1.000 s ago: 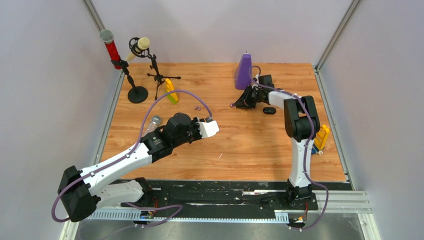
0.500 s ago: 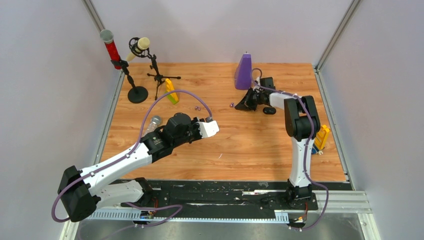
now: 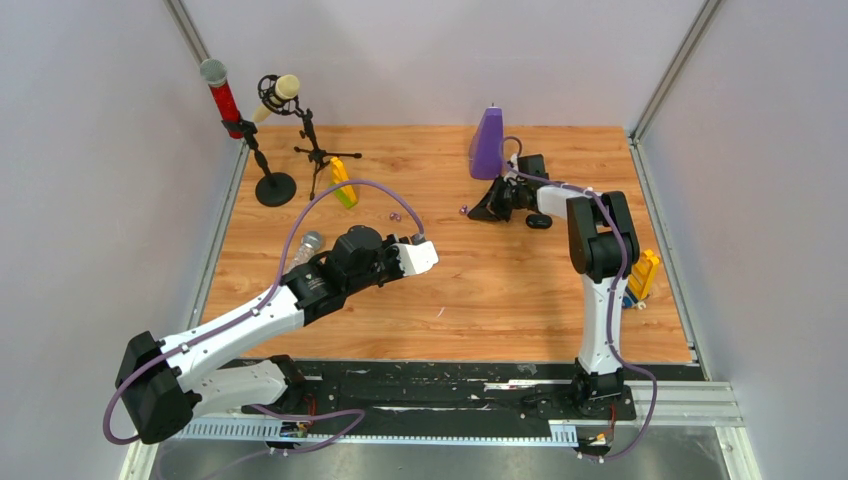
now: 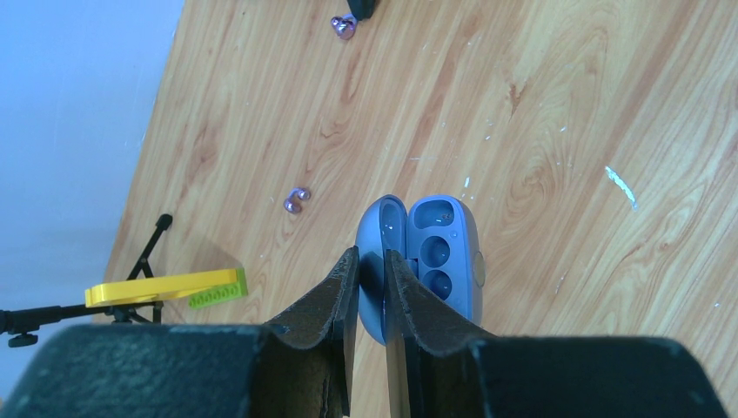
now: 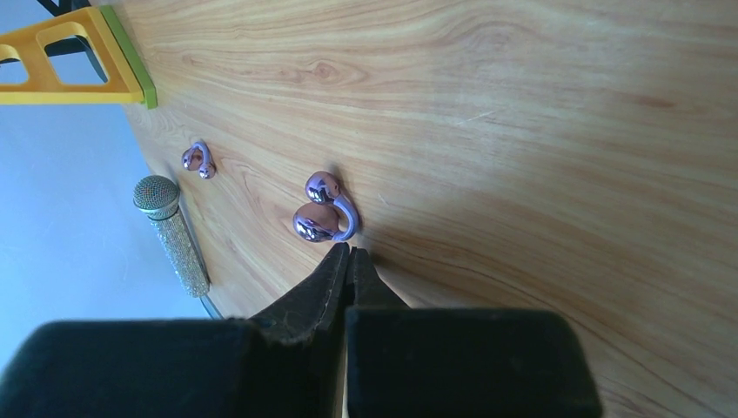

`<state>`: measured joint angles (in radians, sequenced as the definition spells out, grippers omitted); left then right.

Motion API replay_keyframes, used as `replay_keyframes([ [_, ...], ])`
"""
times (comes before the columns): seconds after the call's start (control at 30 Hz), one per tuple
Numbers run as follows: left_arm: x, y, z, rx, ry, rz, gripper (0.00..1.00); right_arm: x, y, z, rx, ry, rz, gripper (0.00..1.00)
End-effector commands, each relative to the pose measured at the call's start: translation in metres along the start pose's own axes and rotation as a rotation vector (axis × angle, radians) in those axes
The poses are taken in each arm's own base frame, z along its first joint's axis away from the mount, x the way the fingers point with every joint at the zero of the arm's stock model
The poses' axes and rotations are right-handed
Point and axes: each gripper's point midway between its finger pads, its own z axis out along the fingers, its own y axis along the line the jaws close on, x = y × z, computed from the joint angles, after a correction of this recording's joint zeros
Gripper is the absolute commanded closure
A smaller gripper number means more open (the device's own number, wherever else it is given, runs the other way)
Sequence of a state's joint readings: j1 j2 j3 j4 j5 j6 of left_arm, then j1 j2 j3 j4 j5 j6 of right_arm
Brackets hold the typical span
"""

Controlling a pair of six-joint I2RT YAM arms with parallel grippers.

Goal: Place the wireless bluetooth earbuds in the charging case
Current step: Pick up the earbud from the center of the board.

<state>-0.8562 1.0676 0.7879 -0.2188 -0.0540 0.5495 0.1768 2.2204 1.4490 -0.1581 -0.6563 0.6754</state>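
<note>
My left gripper (image 4: 372, 254) is shut on the upright lid of an open blue charging case (image 4: 444, 261), whose two sockets are empty. In the top view it is held above mid-table (image 3: 420, 256). One pale purple earbud (image 5: 324, 207) lies on the wood just beyond the tips of my right gripper (image 5: 350, 250), which is shut and holds nothing. A second purple earbud (image 5: 198, 159) lies farther left. From above they show as the right earbud (image 3: 463, 209) and the left earbud (image 3: 394, 215), with the right gripper (image 3: 478, 212) beside the first. No black earbuds show.
A black case (image 3: 538, 221) lies by the right arm, a purple cone (image 3: 487, 143) behind it. Two microphone stands (image 3: 270, 185), a yellow block (image 3: 344, 182) and a silver microphone (image 3: 308, 243) occupy the left. Another yellow piece (image 3: 643, 273) sits at the right edge.
My right gripper's jaws have shut with nothing between them, and it has moved very slightly; the purple earbud stays on the wood. The left arm has not moved.
</note>
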Motion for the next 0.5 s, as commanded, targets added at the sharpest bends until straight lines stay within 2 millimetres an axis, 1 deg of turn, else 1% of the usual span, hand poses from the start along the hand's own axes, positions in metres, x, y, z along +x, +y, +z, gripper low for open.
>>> replay_keyframes([
  [0.0,-0.015,0.009,-0.003,-0.036,-0.056,0.007,0.77,-0.004,0.016,-0.002,-0.04,-0.013,-0.023,1.0],
  [0.2,-0.015,0.009,-0.003,-0.036,-0.058,0.007,0.77,-0.01,0.02,-0.003,-0.029,-0.038,-0.041,1.0],
  [0.47,-0.015,0.009,-0.003,-0.035,-0.058,0.007,0.77,-0.019,0.013,0.002,0.03,-0.062,-0.066,1.0],
])
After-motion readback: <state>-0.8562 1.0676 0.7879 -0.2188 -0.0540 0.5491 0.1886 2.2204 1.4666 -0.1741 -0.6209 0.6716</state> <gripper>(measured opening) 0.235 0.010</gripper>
